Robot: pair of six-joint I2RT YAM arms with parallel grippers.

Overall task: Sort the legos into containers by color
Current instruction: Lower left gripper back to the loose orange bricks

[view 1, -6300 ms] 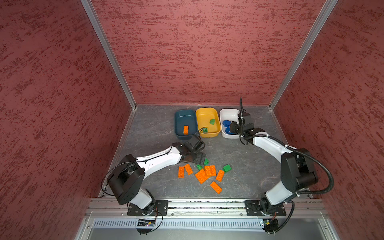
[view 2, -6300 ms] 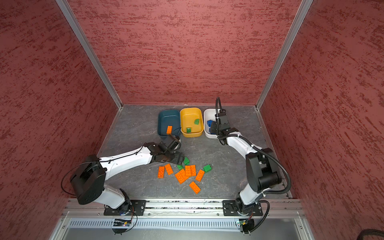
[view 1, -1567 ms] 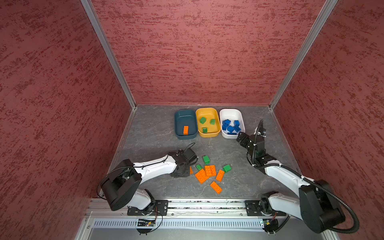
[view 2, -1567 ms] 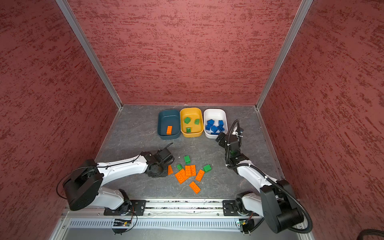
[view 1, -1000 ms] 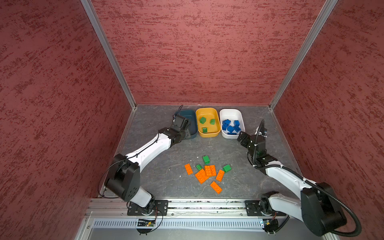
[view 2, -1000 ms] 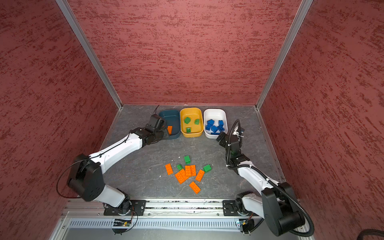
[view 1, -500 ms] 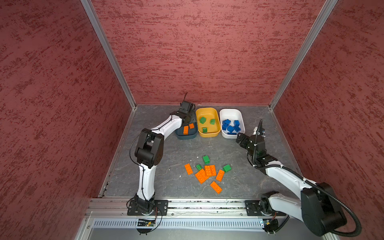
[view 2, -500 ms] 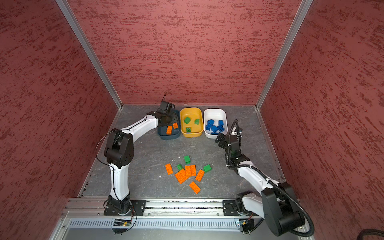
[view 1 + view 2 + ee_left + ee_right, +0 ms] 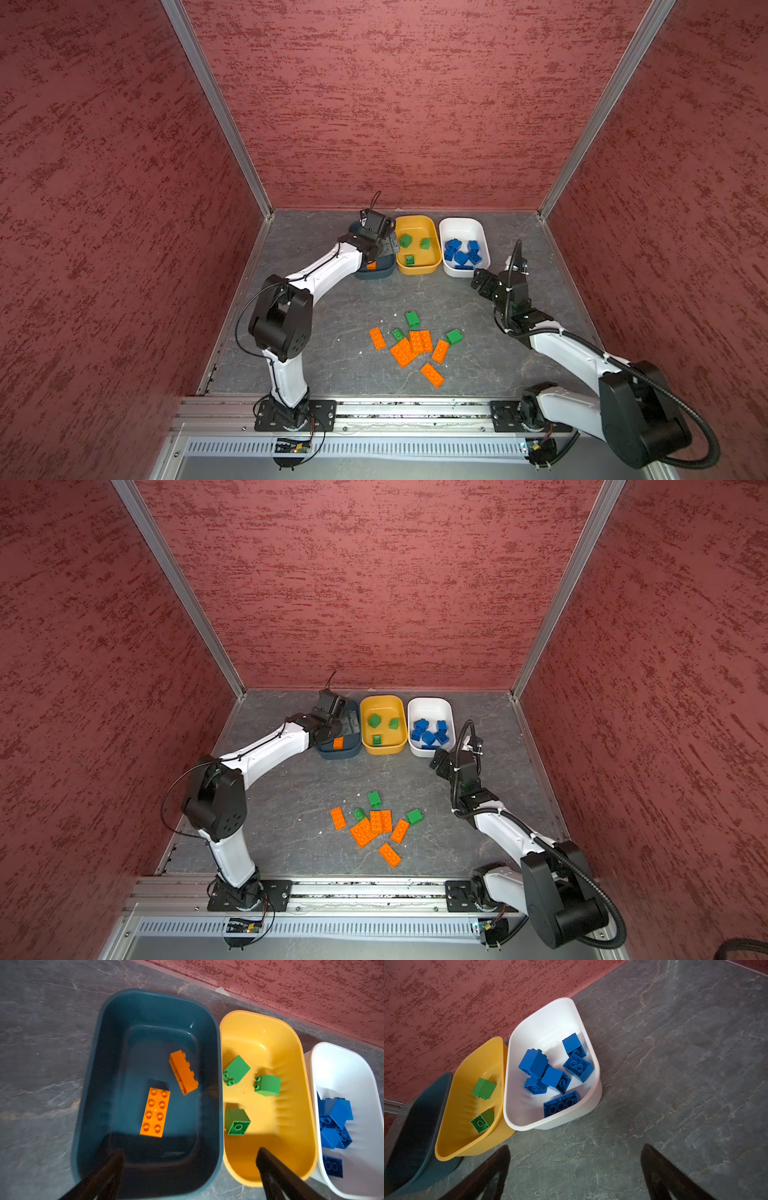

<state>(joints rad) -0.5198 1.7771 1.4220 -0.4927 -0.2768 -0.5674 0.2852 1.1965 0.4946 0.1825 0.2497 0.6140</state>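
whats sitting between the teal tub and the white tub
The yellow tub, with three green bricks in it, fills that gap. The left wrist view shows it clearest; both top views show it too.

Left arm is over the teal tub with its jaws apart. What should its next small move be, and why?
Probably raise the left gripper clear of the teal tub, ready to head for the loose orange plates on the table. Its jaws stand open and empty, and two orange plates lie in the tub below it, so nothing is left to release here.
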